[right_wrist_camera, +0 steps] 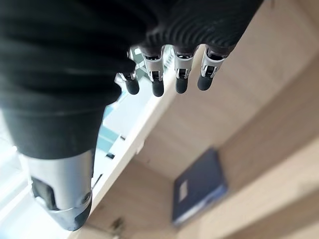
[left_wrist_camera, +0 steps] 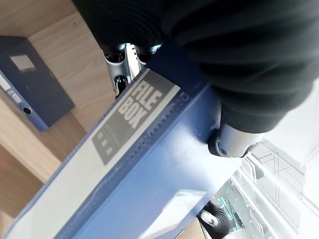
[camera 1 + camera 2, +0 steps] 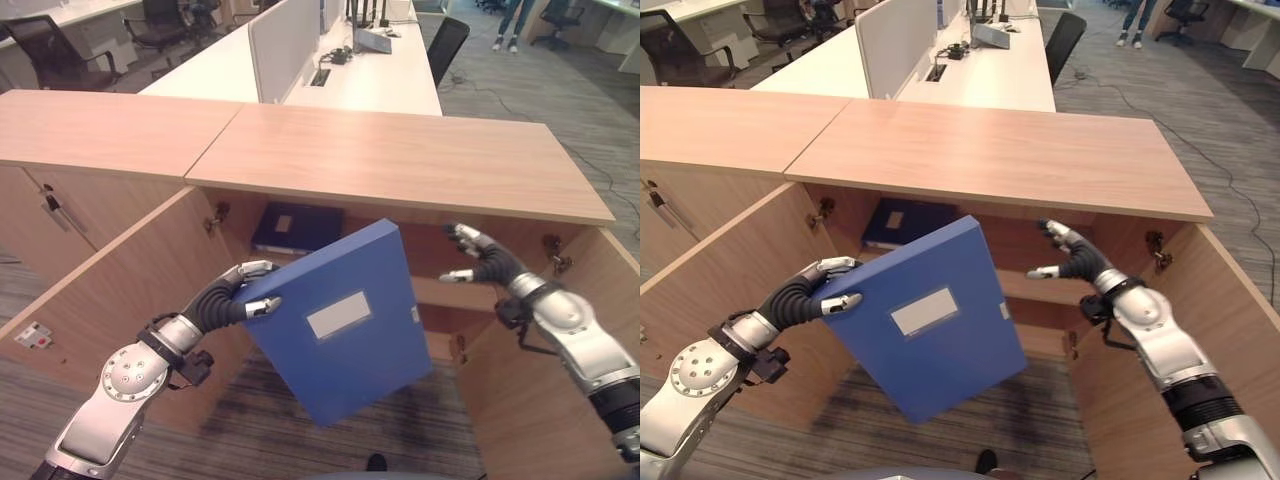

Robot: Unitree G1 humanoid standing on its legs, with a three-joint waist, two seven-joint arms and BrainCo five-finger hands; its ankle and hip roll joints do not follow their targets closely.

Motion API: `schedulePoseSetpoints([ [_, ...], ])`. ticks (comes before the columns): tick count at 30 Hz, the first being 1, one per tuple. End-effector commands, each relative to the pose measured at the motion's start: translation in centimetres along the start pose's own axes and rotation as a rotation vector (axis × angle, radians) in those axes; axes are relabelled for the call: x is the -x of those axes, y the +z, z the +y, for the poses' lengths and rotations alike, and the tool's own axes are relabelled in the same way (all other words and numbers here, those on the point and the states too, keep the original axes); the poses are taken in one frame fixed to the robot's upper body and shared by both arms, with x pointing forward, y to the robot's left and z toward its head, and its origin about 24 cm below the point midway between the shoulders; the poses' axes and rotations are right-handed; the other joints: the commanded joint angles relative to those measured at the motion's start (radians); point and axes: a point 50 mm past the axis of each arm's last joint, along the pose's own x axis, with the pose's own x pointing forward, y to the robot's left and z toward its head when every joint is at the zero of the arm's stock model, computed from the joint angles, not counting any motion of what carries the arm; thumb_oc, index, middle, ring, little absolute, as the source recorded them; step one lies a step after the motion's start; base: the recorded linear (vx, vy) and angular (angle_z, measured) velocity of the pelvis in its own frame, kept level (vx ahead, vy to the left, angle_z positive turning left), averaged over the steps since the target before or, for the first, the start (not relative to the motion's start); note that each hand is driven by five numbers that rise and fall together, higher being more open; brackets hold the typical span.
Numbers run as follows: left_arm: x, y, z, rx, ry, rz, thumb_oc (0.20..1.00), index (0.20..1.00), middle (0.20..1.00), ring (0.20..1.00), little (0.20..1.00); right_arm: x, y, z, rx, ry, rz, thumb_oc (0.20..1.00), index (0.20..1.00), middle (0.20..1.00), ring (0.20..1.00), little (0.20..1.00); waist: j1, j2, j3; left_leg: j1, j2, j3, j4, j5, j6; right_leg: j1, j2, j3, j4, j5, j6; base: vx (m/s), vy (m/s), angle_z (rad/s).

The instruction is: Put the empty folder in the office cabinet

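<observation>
The left hand pinches the blue folder at its upper corner, thumb on the face and fingers behind, holding it tilted just in front of the open cabinet. The right hand hangs beside the folder, fingers loosely spread, holding nothing. Best to level the folder and slide it onto the shelf beside the second folder lying inside. The shelf's depth behind the folder is hidden.

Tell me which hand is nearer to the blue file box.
Left. The left hand grips the blue file box at its upper corner; the right hand hovers open beside it, apart.
</observation>
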Motion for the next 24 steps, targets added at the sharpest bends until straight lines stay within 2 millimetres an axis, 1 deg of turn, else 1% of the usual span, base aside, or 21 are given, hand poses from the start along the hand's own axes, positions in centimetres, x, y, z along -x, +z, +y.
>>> schedulePoseSetpoints([
  [1, 0.2, 2.4, 0.7, -0.069, 0.006, -0.131, 0.200, 0.200, 0.200, 0.200, 0.200, 0.1, 1.3, -1.9, 0.083, -0.064, -0.066, 1.000, 1.000, 1.000, 1.000, 1.000, -0.009, -0.061, -0.048, -0.050, -0.016, -0.044, 0.002, -0.023, -0.015, 0.091, -0.064, -0.042, 0.007, -0.080, 0.102, 0.00, 0.000, 0.00],
  [2, 0.4, 2.4, 0.9, -0.079, 0.011, -0.125, 0.200, 0.200, 0.200, 0.200, 0.200, 0.4, 1.3, -2.5, 0.102, -0.079, -0.059, 1.000, 1.000, 1.000, 1.000, 1.000, -0.013, -0.062, -0.047, -0.051, -0.017, -0.045, 0.002, -0.023, -0.015, 0.091, -0.064, -0.039, 0.007, -0.080, 0.102, 0.00, 0.000, 0.00],
  [5, 0.5, 2.4, 1.0, -0.090, 0.014, -0.118, 0.200, 0.200, 0.200, 0.200, 0.200, 0.6, 1.3, -3.0, 0.114, -0.082, -0.051, 1.000, 1.000, 1.000, 1.000, 1.000, -0.015, -0.063, -0.048, -0.051, -0.016, -0.044, 0.002, -0.024, -0.015, 0.089, -0.063, -0.037, 0.007, -0.081, 0.102, 0.00, 0.000, 0.00],
  [9, 0.5, 2.1, 1.3, -0.115, 0.033, -0.103, 0.200, 0.200, 0.200, 0.200, 0.200, 0.8, 1.4, -3.1, 0.124, -0.073, -0.050, 1.000, 1.000, 1.000, 1.000, 1.000, -0.017, -0.066, -0.049, -0.051, -0.016, -0.043, 0.002, -0.025, -0.015, 0.089, -0.061, -0.034, 0.007, -0.082, 0.103, 0.00, 0.000, 0.00],
  [11, 0.4, 2.2, 1.4, -0.136, 0.046, -0.107, 0.200, 0.200, 0.200, 0.200, 0.200, 0.7, 1.6, -2.9, 0.122, -0.058, -0.059, 1.000, 1.000, 1.000, 1.000, 1.000, -0.017, -0.068, -0.049, -0.051, -0.016, -0.043, 0.002, -0.026, -0.015, 0.088, -0.060, -0.033, 0.007, -0.083, 0.102, 0.00, 0.000, 0.00],
  [15, -0.2, 2.5, 1.4, -0.167, 0.072, -0.139, 0.200, 0.200, 0.200, 0.200, 0.200, 0.2, 2.3, -1.6, 0.086, 0.011, -0.096, 1.000, 1.000, 1.000, 1.000, 1.000, -0.017, -0.071, -0.049, -0.052, -0.015, -0.044, 0.002, -0.026, -0.016, 0.088, -0.060, -0.032, 0.007, -0.084, 0.100, 0.00, 0.000, 0.00],
  [16, -0.5, 2.6, 1.3, -0.175, 0.076, -0.149, 0.200, 0.200, 0.200, 0.200, 0.200, 0.0, 2.5, -1.2, 0.073, 0.034, -0.105, 1.000, 1.000, 1.000, 1.000, 1.000, -0.017, -0.072, -0.050, -0.052, -0.014, -0.044, 0.002, -0.026, -0.016, 0.088, -0.060, -0.031, 0.007, -0.084, 0.100, 0.00, 0.000, 0.00],
  [17, -1.0, 2.8, 1.1, -0.185, 0.089, -0.172, 0.200, 0.200, 0.200, 0.200, 0.200, -0.3, 3.0, -0.3, 0.055, 0.077, -0.129, 1.000, 1.000, 1.000, 1.000, 1.000, -0.015, -0.073, -0.051, -0.051, -0.014, -0.044, 0.002, -0.026, -0.016, 0.088, -0.060, -0.031, 0.007, -0.085, 0.099, 0.00, 0.000, 0.00],
  [18, -1.0, 2.8, 1.1, -0.185, 0.090, -0.172, 0.200, 0.200, 0.200, 0.200, 0.200, -0.3, 3.0, -0.3, 0.055, 0.077, -0.130, 1.000, 1.000, 1.000, 1.000, 1.000, -0.016, -0.073, -0.050, -0.051, -0.014, -0.044, 0.002, -0.026, -0.016, 0.088, -0.060, -0.031, 0.007, -0.085, 0.099, 0.00, 0.000, 0.00],
  [21, -1.7, 3.1, 0.8, -0.196, 0.104, -0.202, 0.200, 0.200, 0.200, 0.200, 0.200, -0.7, 3.6, 1.1, 0.017, 0.148, -0.162, 1.000, 1.000, 1.000, 1.000, 1.000, -0.016, -0.074, -0.051, -0.051, -0.013, -0.042, 0.002, -0.026, -0.017, 0.086, -0.060, -0.032, 0.007, -0.085, 0.098, 0.00, 0.000, 0.00],
  [24, -2.4, 3.4, 0.7, -0.228, 0.123, -0.227, 0.200, 0.200, 0.200, 0.200, 0.200, -1.0, 4.0, 2.1, -0.016, 0.184, -0.187, 1.000, 1.000, 1.000, 1.000, 1.000, -0.018, -0.074, -0.052, -0.051, -0.012, -0.041, 0.002, -0.026, -0.017, 0.088, -0.061, -0.032, 0.007, -0.085, 0.098, 0.00, 0.000, 0.00],
])
